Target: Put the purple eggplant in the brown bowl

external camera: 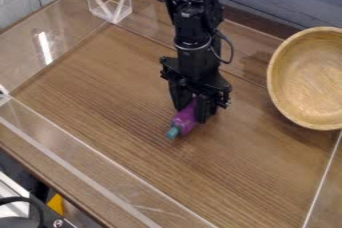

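**Eggplant gripped at the surface, lift to come**

The end effector [195, 107] points straight down over the middle of the wooden surface [94, 82], and its jaws are closed around the purple eggplant [185, 120]. The upper part of the toy sits hidden between the fingers; the lower purple part and the teal stem cap stick out below and to the left, close to or touching the wood. Whether it has cleared the surface at all cannot be told from this view.

The brown bowl [302, 44] stands well apart to the right, against the clear wall of the enclosure, and its hollow is empty.

The step in hand looks like the grasp itself: the grip is made, the carry has not begun. The next move calls for a straight lift, high enough for the dangling stem end to pass over the bowl's thick rim, then a sweep to the right until the toy hangs above the hollow, and only then a release. As the eggplant is glossy and held near one end, it may swing or slip in the jaws during the carry.
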Robot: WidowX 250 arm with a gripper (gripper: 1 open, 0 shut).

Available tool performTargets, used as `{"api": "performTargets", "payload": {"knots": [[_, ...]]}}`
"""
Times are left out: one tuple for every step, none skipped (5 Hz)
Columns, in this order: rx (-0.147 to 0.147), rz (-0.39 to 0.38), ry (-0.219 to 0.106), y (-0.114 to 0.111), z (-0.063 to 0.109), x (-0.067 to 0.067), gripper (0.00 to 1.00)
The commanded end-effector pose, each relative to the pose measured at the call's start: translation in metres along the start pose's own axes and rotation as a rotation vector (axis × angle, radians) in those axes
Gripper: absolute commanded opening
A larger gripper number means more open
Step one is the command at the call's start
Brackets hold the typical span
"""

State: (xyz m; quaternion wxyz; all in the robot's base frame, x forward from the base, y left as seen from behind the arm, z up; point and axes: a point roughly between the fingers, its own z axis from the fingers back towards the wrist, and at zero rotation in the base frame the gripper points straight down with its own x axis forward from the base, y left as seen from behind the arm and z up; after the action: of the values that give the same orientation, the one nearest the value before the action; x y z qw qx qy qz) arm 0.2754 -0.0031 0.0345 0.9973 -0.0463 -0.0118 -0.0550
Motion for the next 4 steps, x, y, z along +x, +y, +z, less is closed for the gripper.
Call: {"api": "performTargets", "payload": {"knots": [[0.010,0.003,-0.059,-0.001,0.021,0.012,0.00],[0.008,0.003,-0.059,-0.003,0.027,0.014,0.00],[0.005,0.002,-0.058,-0.005,0.032,0.015,0.00],[0.004,0.000,-0.062,-0.007,0.038,0.018,0.00]]}}
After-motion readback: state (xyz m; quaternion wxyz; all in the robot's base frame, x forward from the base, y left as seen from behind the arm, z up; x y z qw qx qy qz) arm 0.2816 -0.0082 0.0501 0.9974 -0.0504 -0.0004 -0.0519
